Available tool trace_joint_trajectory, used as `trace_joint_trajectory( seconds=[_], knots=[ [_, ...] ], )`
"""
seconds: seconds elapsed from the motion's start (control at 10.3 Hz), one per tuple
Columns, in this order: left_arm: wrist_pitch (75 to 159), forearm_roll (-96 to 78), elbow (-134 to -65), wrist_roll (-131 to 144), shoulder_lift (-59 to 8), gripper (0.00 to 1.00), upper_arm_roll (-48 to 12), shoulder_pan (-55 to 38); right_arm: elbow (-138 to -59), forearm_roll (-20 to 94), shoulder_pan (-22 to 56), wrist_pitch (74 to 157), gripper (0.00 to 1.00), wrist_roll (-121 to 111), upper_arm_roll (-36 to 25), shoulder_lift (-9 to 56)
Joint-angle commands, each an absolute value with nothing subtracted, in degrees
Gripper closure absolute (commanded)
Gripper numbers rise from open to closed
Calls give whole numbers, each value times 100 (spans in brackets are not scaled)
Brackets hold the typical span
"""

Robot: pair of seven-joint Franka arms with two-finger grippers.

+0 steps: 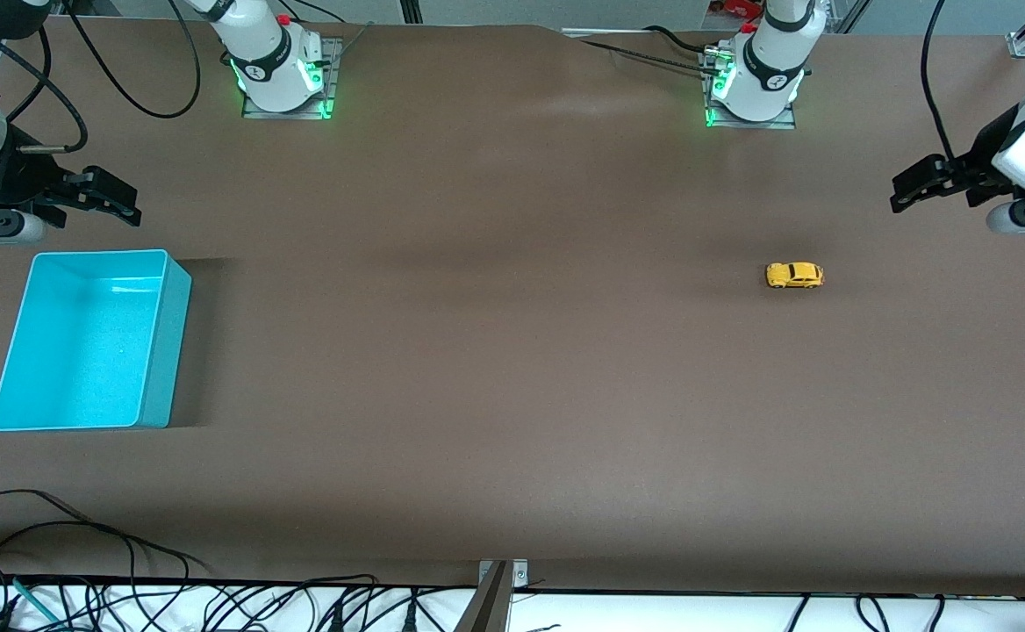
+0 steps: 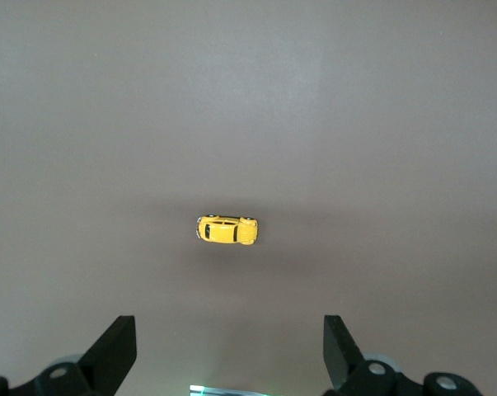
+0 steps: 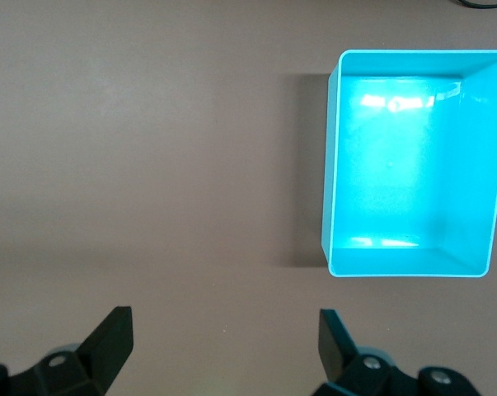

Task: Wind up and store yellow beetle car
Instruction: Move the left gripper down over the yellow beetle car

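The yellow beetle car point(image 1: 794, 275) stands on its wheels on the brown table toward the left arm's end; it also shows in the left wrist view point(image 2: 227, 230). My left gripper point(image 1: 907, 189) hangs open and empty above the table, up and apart from the car; its fingertips point(image 2: 119, 346) frame bare table. The turquoise bin point(image 1: 166, 342) sits empty at the right arm's end and shows in the right wrist view point(image 3: 337, 165). My right gripper point(image 1: 122, 200) is open and empty, above the table beside the bin's rim.
The two arm bases point(image 1: 283, 66) point(image 1: 758, 75) stand along the table's edge farthest from the front camera. Loose black cables point(image 1: 82, 562) lie along the nearest table edge. Brown table surface point(image 1: 495, 333) stretches between the car and the bin.
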State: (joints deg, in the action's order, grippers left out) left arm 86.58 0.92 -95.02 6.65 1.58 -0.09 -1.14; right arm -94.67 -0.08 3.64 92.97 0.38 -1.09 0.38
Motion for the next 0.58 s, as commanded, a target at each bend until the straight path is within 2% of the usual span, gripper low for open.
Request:
trace_joint_trajectory(
  seconds=[0.0, 0.1, 0.49],
  knots=[
    [8728, 53, -9833, 589, 133, 0, -53, -44, -9360, 79, 325, 9264, 0, 88, -79, 70],
    [8841, 9, -10087, 589, 106, 0, -53, -44, -9360, 88, 334, 9255, 0, 88, -79, 70],
    [10174, -236, -11230, 571, 149, 0, -44, -35, -9360, 79, 334, 9255, 0, 26, -79, 70]
  ],
)
